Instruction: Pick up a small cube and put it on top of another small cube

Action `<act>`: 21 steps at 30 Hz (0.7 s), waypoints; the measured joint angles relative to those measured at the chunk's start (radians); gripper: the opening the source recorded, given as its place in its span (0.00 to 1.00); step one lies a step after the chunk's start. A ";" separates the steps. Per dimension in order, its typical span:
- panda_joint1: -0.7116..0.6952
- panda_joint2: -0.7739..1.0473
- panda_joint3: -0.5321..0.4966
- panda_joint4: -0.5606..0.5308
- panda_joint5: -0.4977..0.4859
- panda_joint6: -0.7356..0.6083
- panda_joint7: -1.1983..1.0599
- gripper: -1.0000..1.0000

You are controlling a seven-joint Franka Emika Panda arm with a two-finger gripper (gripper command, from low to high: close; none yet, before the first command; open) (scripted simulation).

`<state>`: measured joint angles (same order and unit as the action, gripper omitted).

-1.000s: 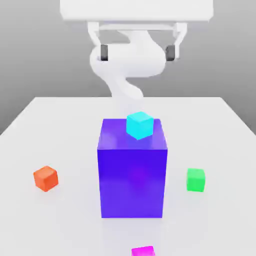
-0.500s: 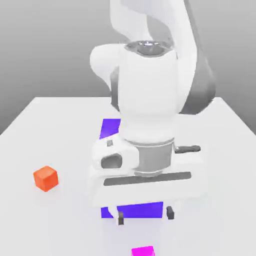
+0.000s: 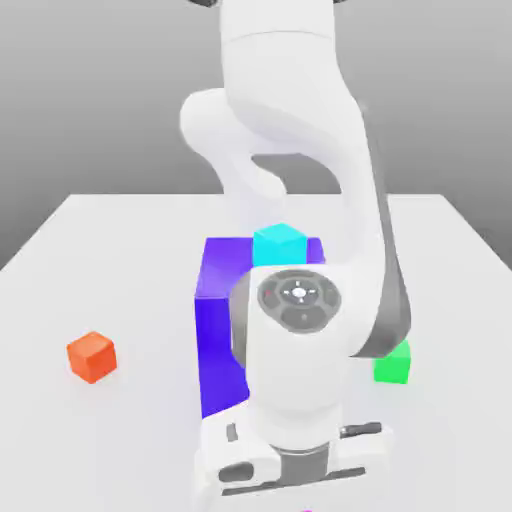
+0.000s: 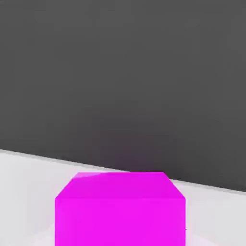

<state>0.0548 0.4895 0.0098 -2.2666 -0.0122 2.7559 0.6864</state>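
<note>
Arm [image 3: 300,330] bent forward and down over the worktop's [image 3: 120,250] near edge, in front of the blue block [image 3: 215,330]; can't tell hand state; pink cube [image 4: 120,209] sits on the worktop close under the hand camera; green cube [image 3: 398,365] right of the block.

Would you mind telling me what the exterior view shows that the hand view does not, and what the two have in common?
The exterior view alone shows the arm bent low at the near table edge, the big blue-purple block with the cyan cube on top, the orange-red cube and the green cube. The hand view alone shows the magenta cube, close up and resting on the table. Both share the white table and the grey backdrop.
</note>
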 joint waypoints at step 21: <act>0.354 -0.737 0.302 -0.649 0.210 -0.084 -0.529 0.00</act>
<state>0.4092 -0.2479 0.3121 -2.9153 0.1977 2.6722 0.1574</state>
